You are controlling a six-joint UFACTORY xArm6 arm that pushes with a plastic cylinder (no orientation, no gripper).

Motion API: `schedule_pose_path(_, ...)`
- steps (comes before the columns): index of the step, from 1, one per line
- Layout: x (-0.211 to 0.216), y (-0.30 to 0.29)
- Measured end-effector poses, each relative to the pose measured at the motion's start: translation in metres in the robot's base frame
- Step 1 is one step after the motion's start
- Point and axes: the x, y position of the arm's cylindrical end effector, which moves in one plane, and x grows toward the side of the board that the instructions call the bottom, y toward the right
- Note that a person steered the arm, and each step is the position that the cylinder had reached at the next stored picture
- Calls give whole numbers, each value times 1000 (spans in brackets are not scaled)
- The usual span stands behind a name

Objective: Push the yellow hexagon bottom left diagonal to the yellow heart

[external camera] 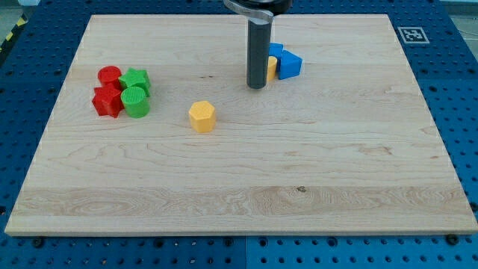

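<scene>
The yellow hexagon [202, 116] lies on the wooden board left of centre. My tip [257, 87] rests on the board up and to the right of it, a block's width or more away, not touching it. The rod hides most of the yellow heart [272, 69], which shows only as a sliver at the rod's right edge. Two blue blocks [288, 64] sit close against the heart on its right and top.
A cluster at the view's left holds a red cylinder [110, 75], a red star-like block [107, 101], a green star-like block [136, 78] and a green cylinder [136, 101]. The board [239, 187] lies on a blue perforated table.
</scene>
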Motion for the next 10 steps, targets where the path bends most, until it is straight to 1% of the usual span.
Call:
schedule_pose_path(1, 13, 0)
schedule_pose_path(2, 35, -3)
schedule_pose_path(4, 20, -59)
schedule_pose_path(7, 20, -61)
schedule_pose_path(8, 20, -81)
schedule_pose_path(10, 24, -138)
